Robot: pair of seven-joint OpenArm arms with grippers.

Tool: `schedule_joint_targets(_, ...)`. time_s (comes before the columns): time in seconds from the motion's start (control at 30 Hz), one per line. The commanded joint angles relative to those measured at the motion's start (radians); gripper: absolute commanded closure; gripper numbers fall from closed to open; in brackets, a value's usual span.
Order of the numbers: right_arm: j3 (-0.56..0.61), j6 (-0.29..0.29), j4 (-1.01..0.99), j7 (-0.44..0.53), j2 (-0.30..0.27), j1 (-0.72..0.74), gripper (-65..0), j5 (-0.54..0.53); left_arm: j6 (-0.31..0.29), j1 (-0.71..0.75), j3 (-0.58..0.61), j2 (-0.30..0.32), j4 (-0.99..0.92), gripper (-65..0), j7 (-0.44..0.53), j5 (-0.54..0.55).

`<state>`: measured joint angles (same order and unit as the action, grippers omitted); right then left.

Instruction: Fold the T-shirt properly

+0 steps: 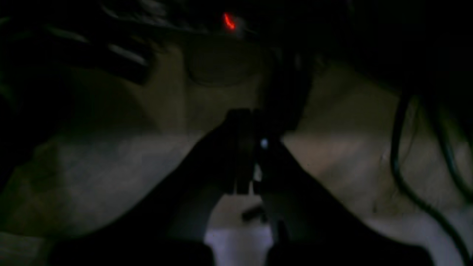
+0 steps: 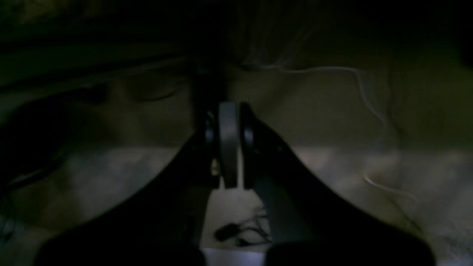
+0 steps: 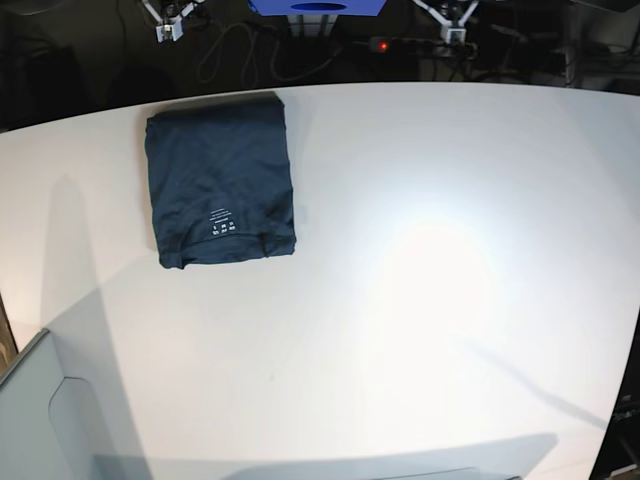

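Note:
The T-shirt point(image 3: 220, 180) is dark navy and lies folded into a neat rectangle at the far left of the white table point(image 3: 450, 250). Its small white printed label point(image 3: 222, 221) faces up near the front edge of the fold. Both grippers show in the base view, and the shirt does not show in either wrist view. In the dark left wrist view my left gripper point(image 1: 247, 147) has its fingers pressed together and holds nothing. In the dark right wrist view my right gripper point(image 2: 228, 144) is likewise closed and empty.
Behind the table's far edge lie cables and a power strip with a red light point(image 3: 380, 44), next to a blue object point(image 3: 318, 8). A grey panel point(image 3: 40, 420) stands at the front left corner. A black cable point(image 1: 399, 166) hangs in the left wrist view.

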<state>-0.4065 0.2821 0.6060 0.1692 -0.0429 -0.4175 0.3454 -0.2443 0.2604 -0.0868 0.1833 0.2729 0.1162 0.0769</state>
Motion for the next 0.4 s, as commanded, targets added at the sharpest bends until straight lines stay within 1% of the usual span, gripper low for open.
schedule_joint_targets(0.0, 0.019, -0.056, -0.036, 0.020, -0.004, 0.012, 0.0, 0.001, 0.006, -0.019, 0.020, 0.015, -0.025, 0.0, 0.010, 0.001)
schedule_joint_targets(0.07, 0.077, -0.214, -0.111, 0.040, -0.004, 0.045, 0.0, 0.001, 0.006, -0.029, 0.026, 0.011, -0.031, 0.0, 0.009, 0.001)
schedule_joint_targets(0.13, 0.130, -0.347, -0.156, 0.063, -0.002, 0.059, 0.0, 0.001, 0.006, -0.029, 0.028, 0.008, -0.031, 0.0, 0.009, 0.001)
schedule_joint_targets(0.23, 0.212, -0.516, -0.212, 0.106, 0.005, 0.078, 0.0, 0.001, 0.006, -0.034, 0.029, 0.006, -0.031, 0.0, 0.007, 0.001)
schedule_joint_targets(0.33, 0.280, -0.608, -0.249, 0.123, 0.027, 0.098, 0.0, 0.001, 0.006, -0.039, 0.029, 0.006, -0.031, 0.0, 0.007, 0.001)
schedule_joint_targets(0.37, 0.294, -0.628, -0.252, 0.125, 0.028, 0.098, 0.0, 0.001, 0.006, -0.039, 0.026, 0.006, -0.031, 0.0, 0.007, 0.001)
